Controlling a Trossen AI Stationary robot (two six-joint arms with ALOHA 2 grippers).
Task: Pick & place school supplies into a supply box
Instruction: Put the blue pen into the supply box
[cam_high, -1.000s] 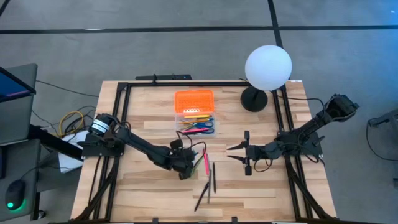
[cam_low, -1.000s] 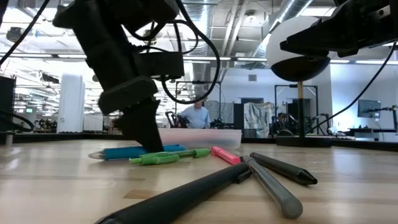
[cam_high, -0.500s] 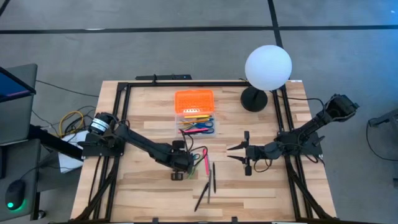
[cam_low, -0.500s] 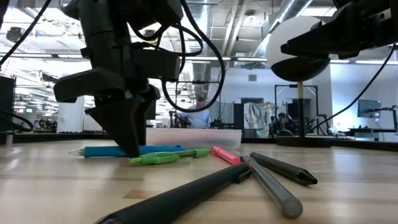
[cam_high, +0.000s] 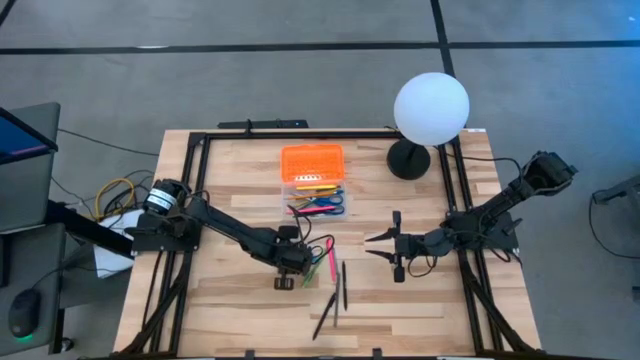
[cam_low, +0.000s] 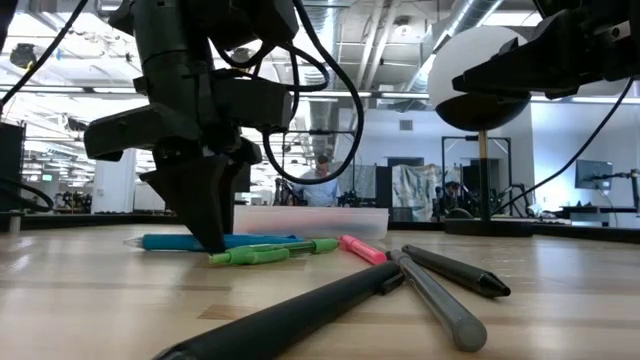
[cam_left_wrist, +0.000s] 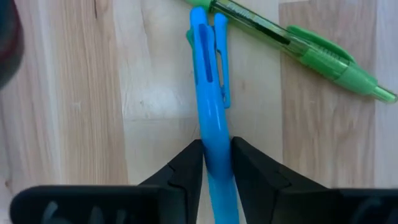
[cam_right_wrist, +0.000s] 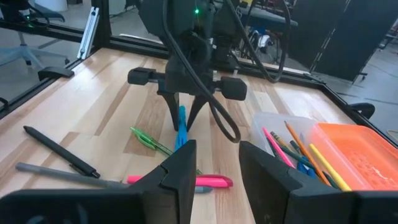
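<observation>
From above, the left gripper (cam_high: 287, 268) is down on the wooden surface (cam_high: 230, 190) just short of the supply box (cam_high: 313, 180), which sits open with its orange lid (cam_high: 312, 160) at the far end, while the right gripper (cam_high: 385, 246) waits to the side with jaws part open, away from the white globe lamp (cam_high: 430, 108). At surface level the left fingers (cam_low: 205, 205) stand point-down on a blue pen (cam_low: 215, 241), with a green pen (cam_low: 275, 252) and a pink marker (cam_low: 362, 249) touching or nearly so, and two dark pens (cam_low: 440, 290) nearer the camera. The left wrist view shows the jaws narrowed onto the blue pen near its middle. Held near its middle, it is less likely to swing or slip on lifting, but its clip end lies against the green pen, which may be dragged along. The right wrist view shows open surface between pen and box, so the carry is short and unobstructed; the box's near wall is the edge to clear.
</observation>
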